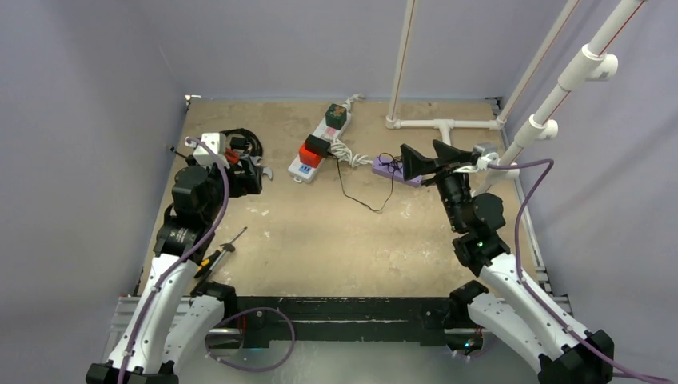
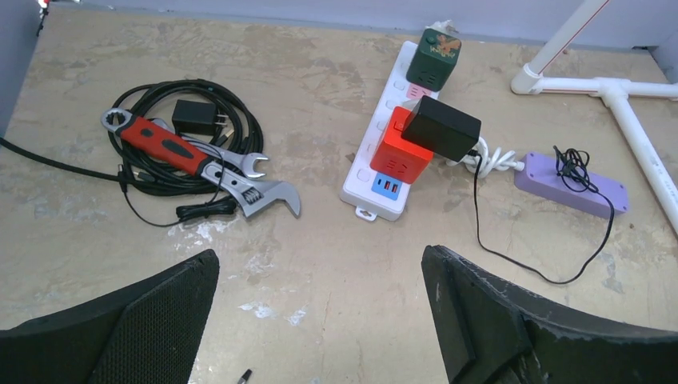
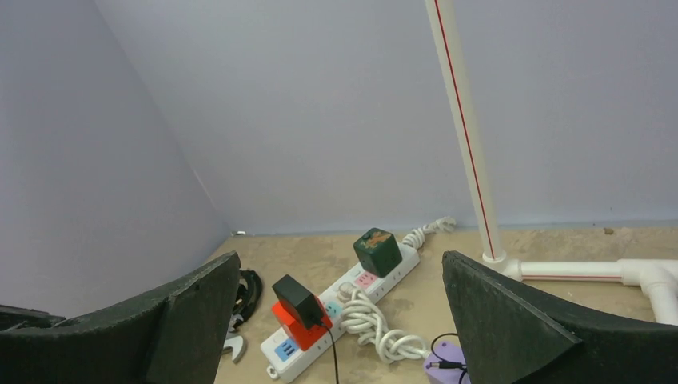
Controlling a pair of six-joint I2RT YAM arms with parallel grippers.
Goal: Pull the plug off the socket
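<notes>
The socket, a long white power strip (image 1: 302, 170), lies diagonally at the back middle of the table. It carries a green cube (image 1: 337, 117), a red cube adapter (image 1: 309, 156), and a black plug (image 1: 318, 145) seated on the red cube. A thin black wire runs from the plug. The left wrist view shows the strip (image 2: 361, 174), the black plug (image 2: 441, 126) and the red cube (image 2: 397, 152). The right wrist view shows the strip (image 3: 406, 264) and the plug (image 3: 297, 299). My left gripper (image 1: 249, 174) (image 2: 318, 256) is open and empty, left of the strip. My right gripper (image 1: 422, 158) (image 3: 340, 258) is open and empty, raised to the strip's right.
A red-handled adjustable wrench (image 2: 172, 148), a spanner and a coiled black cable with a small adapter (image 2: 196, 118) lie at the back left. A flat purple bar (image 2: 569, 186) and knotted white cord (image 2: 488, 158) lie right of the strip. White PVC pipes (image 1: 444, 124) stand back right. A screwdriver (image 1: 216, 254) lies near my left arm.
</notes>
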